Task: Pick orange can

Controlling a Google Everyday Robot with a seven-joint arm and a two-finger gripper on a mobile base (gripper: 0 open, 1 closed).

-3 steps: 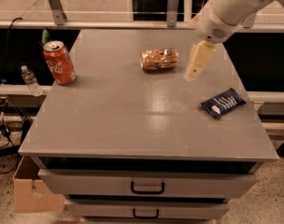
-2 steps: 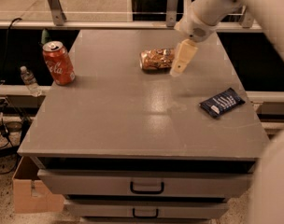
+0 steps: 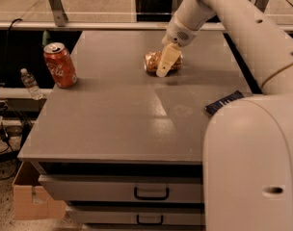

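Camera view: the end effector [image 3: 165, 64] hangs at the orange can [image 3: 151, 61], which lies on its side on the counter [image 3: 113, 114], near the far edge and about midway along it. Set against the picture from a second earlier, where the end effector hangs out toward the counter's right edge and apart from the can, it now crosses in front of the can's middle, overlapping it on the camera's side. The can itself keeps its place. We judge the reach all but complete, with the grasp the step in hand. The end effector is still mostly open, but we cannot tell whether it touches the can or stands just above it. The can shows on both sides of the end effector, its left end plain and its right end partly hidden. The red cola can [image 3: 59, 65] stands upright near the far left corner, well apart from the action. A dark packet [image 3: 223, 102] lies by the right edge, partly hidden by the robot's body [image 3: 252, 167], which now fills the near right corner.
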